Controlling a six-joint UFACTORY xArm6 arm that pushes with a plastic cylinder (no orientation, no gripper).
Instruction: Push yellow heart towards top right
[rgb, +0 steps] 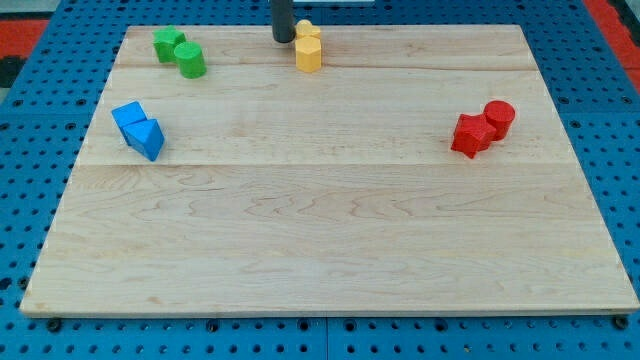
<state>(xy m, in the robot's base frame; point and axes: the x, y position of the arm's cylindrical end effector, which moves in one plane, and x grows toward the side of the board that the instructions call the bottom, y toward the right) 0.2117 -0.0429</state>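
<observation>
Yellow heart: the yellow heart (307, 30) is sitting at the view's top, just behind a yellow block (309, 54).
My tip: my tip (284, 40) is standing just left of the heart, maybe touching it.
Claw: I am not carrying one, just a rod.
How to push: I am thinking a slow push to the view's right, along the top edge of the board (330, 250).
In the way: the yellow block is sitting close and may slide along too.
Others: green blocks (179, 52), blue blocks (138, 129) and red blocks (483, 127) are sitting far off.

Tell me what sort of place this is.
Probably a robotics lab bench: a bare wooden board lies on a blue perforated base, with small coloured blocks in pairs and my tip beside the yellow ones.
</observation>
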